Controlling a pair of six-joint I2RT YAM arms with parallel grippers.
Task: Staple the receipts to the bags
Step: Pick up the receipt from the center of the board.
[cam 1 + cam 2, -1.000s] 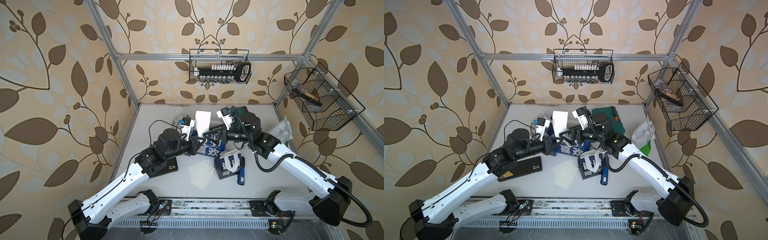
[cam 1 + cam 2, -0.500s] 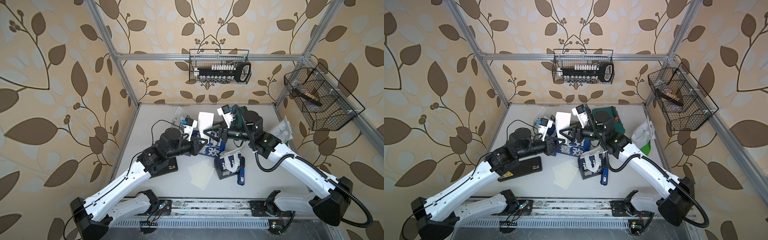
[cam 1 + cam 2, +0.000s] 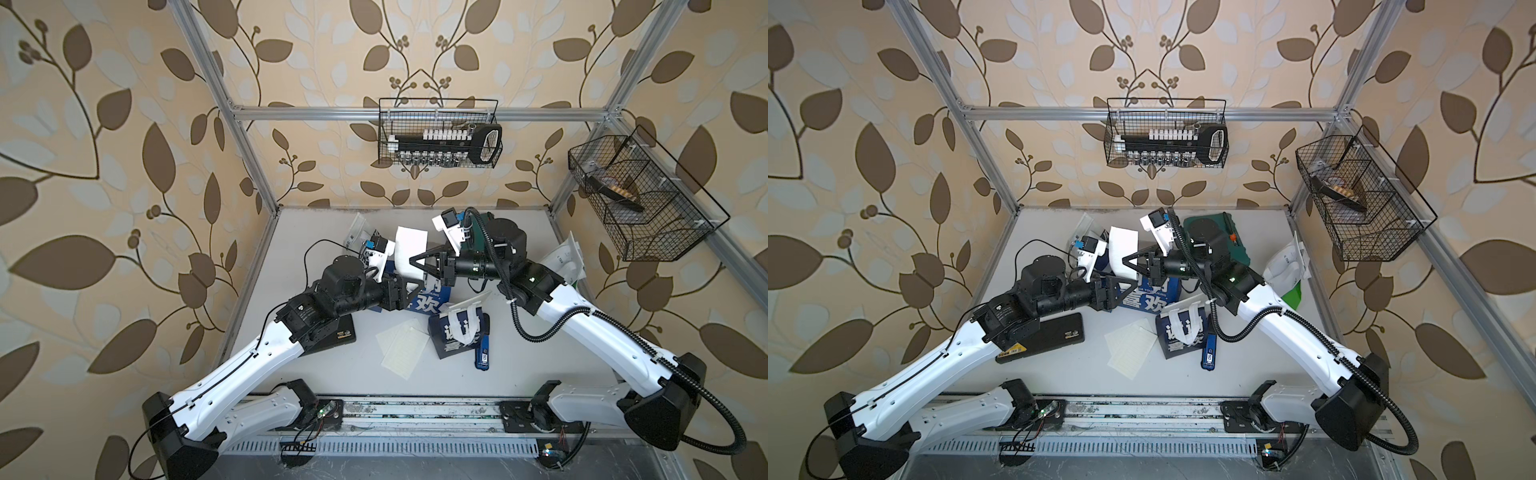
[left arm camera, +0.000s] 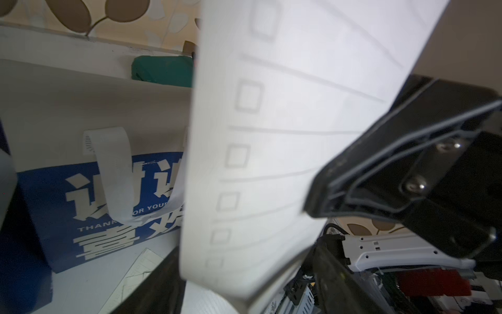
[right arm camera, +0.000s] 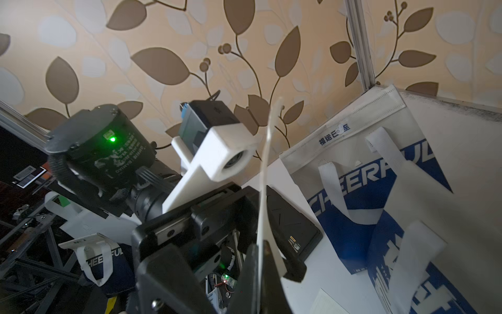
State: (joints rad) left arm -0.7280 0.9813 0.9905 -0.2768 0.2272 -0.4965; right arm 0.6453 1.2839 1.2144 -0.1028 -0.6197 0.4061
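Over the blue bag (image 3: 430, 303) — receipt (image 3: 410, 250) between tight right jaws; left jaws wide.

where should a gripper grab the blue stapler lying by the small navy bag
Grip the stapler by its near end, which pokes just past the navy bag. Come straight down from above, closing across the narrow width. It lies flat with its long axis pointing toward the robot, and the bag lies close along one long side. Further up there looks to be too little room for a finger.
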